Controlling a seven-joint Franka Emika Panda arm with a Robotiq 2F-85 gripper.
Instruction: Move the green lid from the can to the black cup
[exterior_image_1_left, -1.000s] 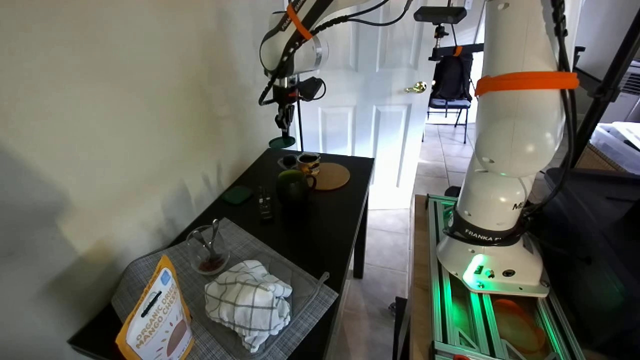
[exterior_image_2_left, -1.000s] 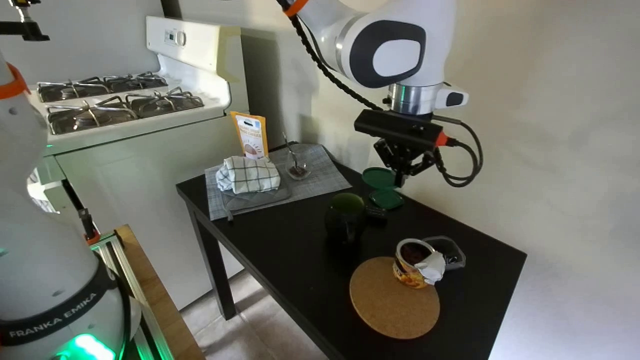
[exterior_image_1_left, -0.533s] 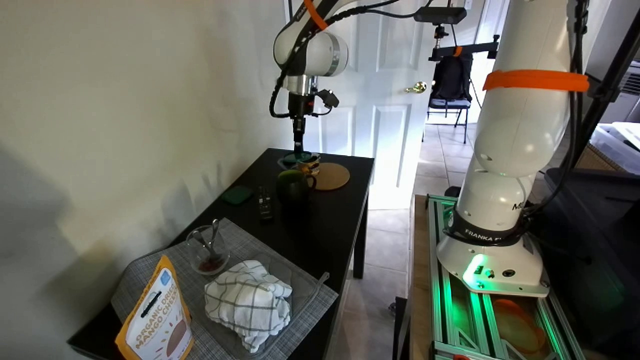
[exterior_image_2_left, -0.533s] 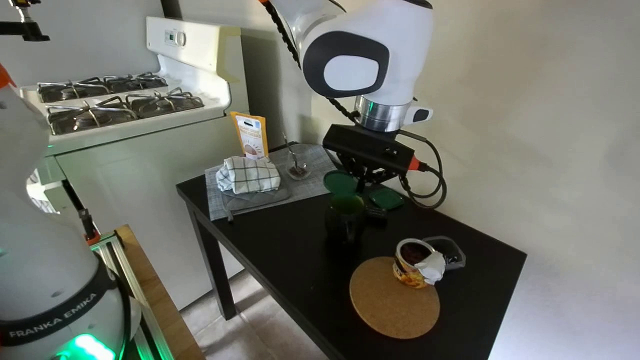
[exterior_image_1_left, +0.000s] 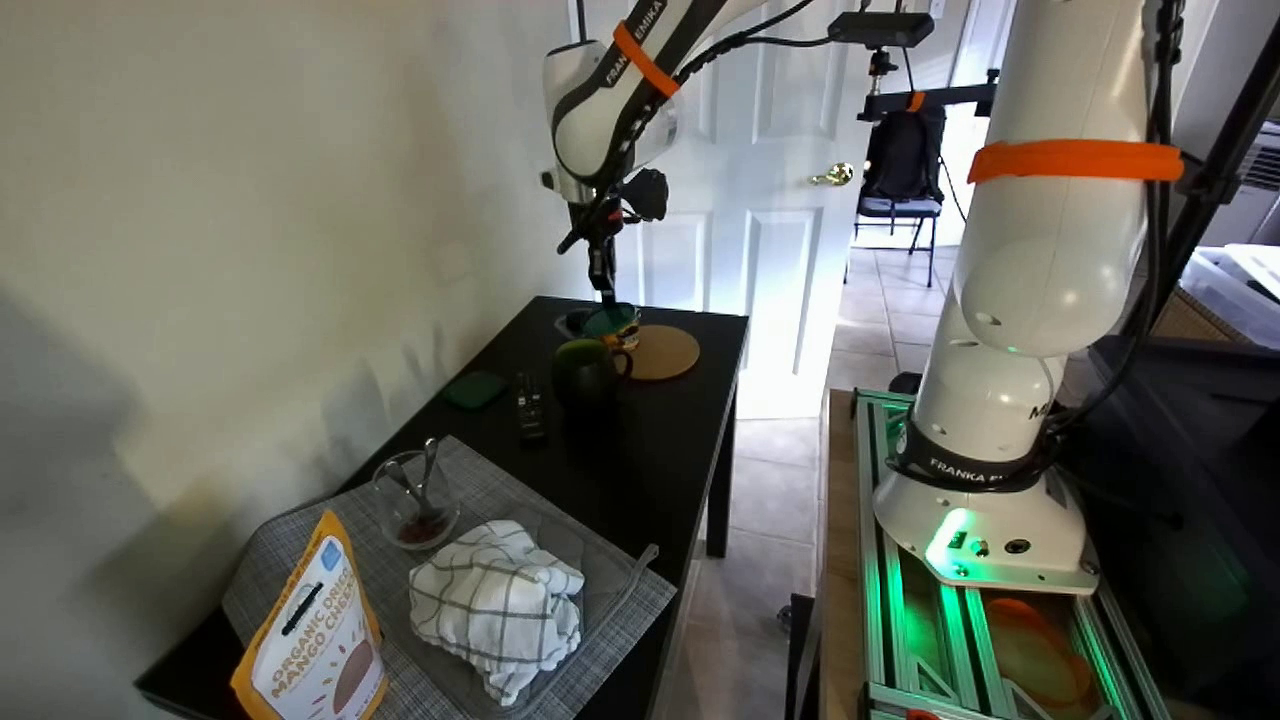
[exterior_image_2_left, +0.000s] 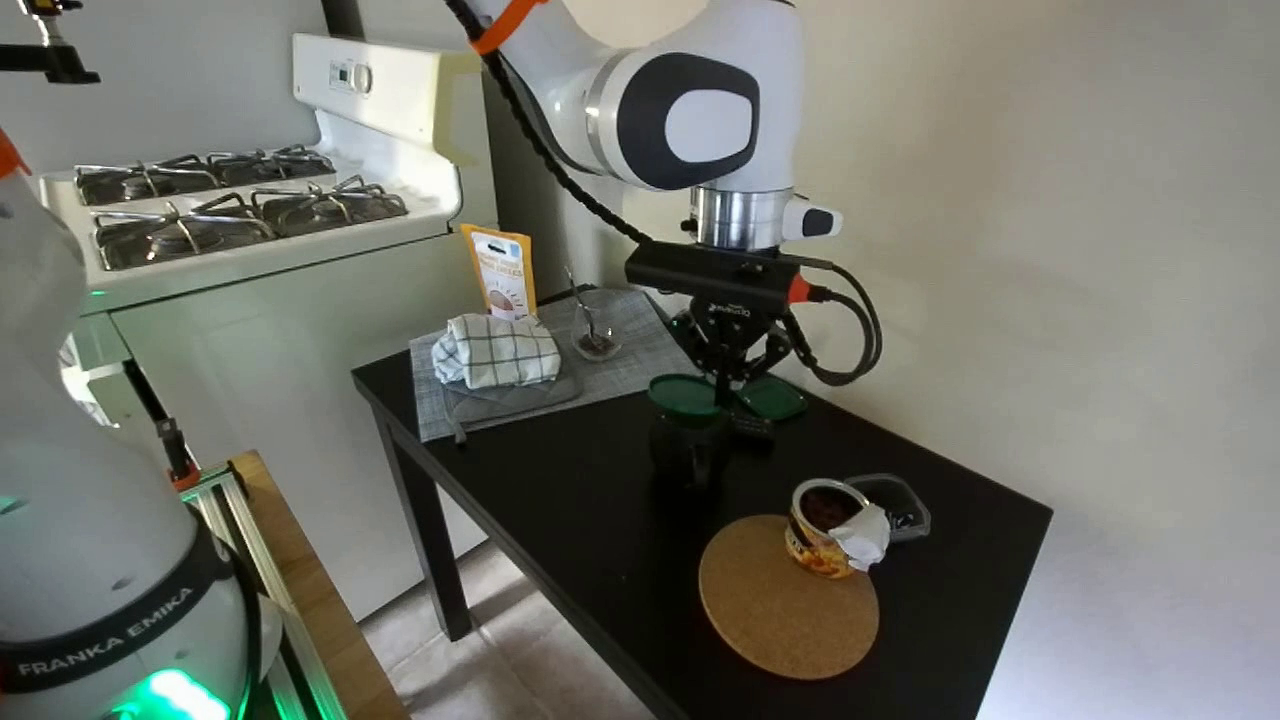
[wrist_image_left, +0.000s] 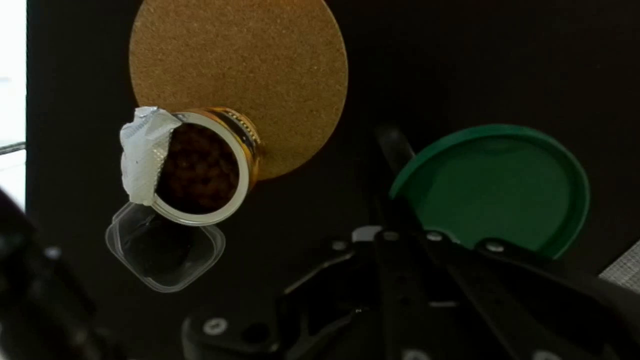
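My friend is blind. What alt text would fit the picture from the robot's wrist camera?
A gripper at the bottom holds a green lid by its edge at right, a dark mug handle just showing beside it. At left, an open can, foil peeled back, overlaps a tan disc, with a clear tub beside the can.

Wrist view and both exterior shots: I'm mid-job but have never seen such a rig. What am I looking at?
The machine is one robot arm ending in a gripper. Two pictures look on from outside; the third comes from the wrist camera, looking down. The gripper pinches a round green lid by its edge, over the black mug. Also on the black table: an open can with peeled foil, a cork disc, a clear plastic container and a second green lid lying flat.
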